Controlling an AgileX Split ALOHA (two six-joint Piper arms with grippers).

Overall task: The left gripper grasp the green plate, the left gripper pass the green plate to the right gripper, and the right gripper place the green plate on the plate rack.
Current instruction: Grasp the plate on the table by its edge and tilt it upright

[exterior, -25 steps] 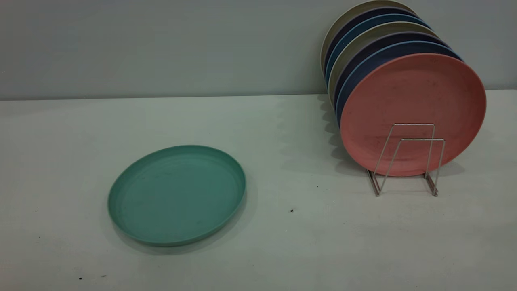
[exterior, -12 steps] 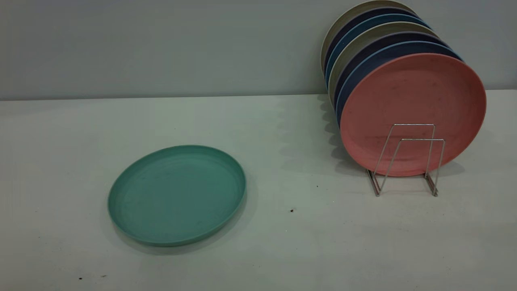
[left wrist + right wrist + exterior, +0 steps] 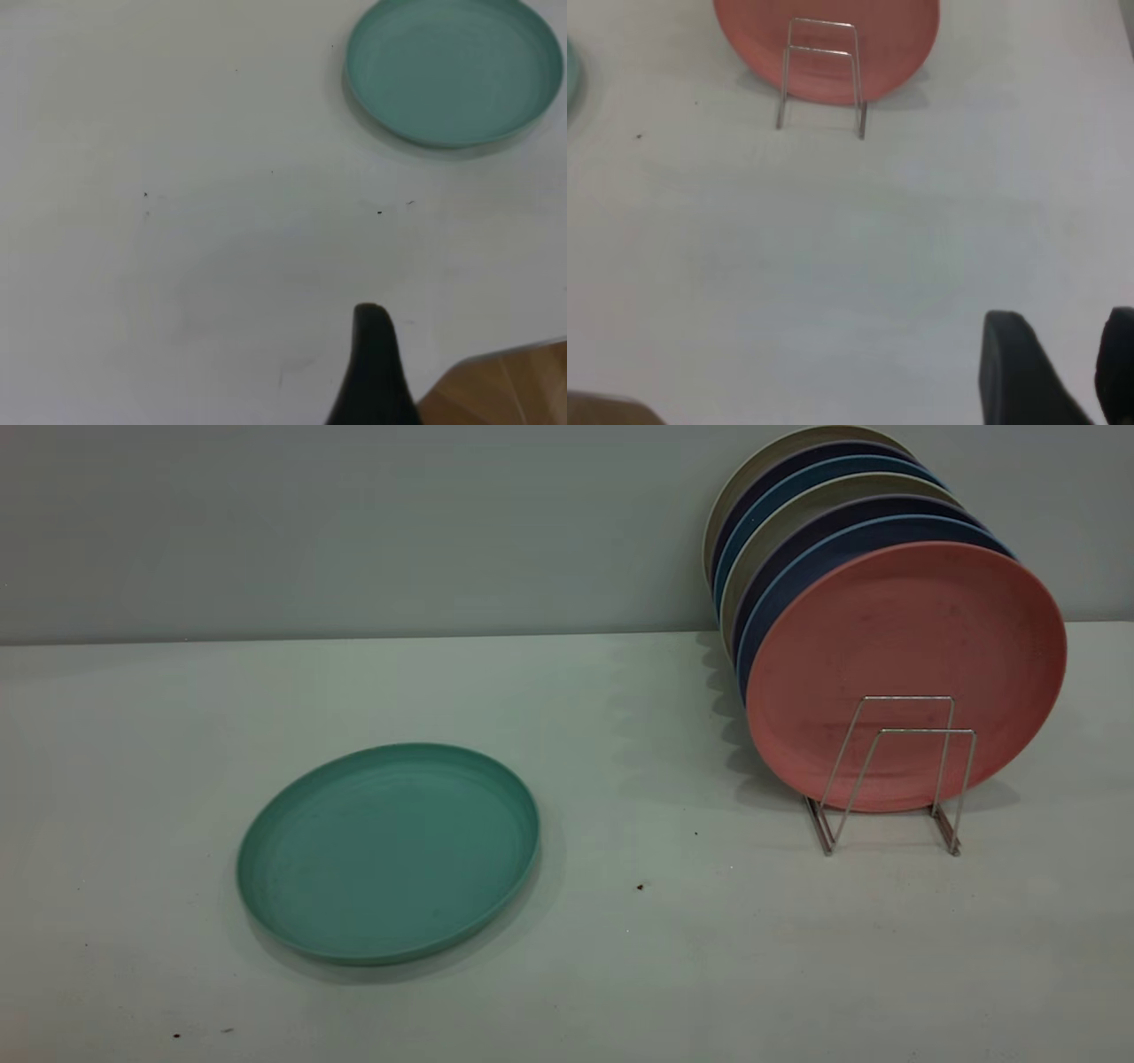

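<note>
The green plate (image 3: 388, 853) lies flat on the white table (image 3: 620, 957), well apart from the plate rack (image 3: 890, 775), where a pink plate (image 3: 904, 638) fronts a standing row. The left gripper (image 3: 376, 372) hovers well short of the green plate, empty, whether open or closed impossible to tell. The right gripper (image 3: 1063, 372) hangs before the rack, fingers spread, grasping nothing.
</note>
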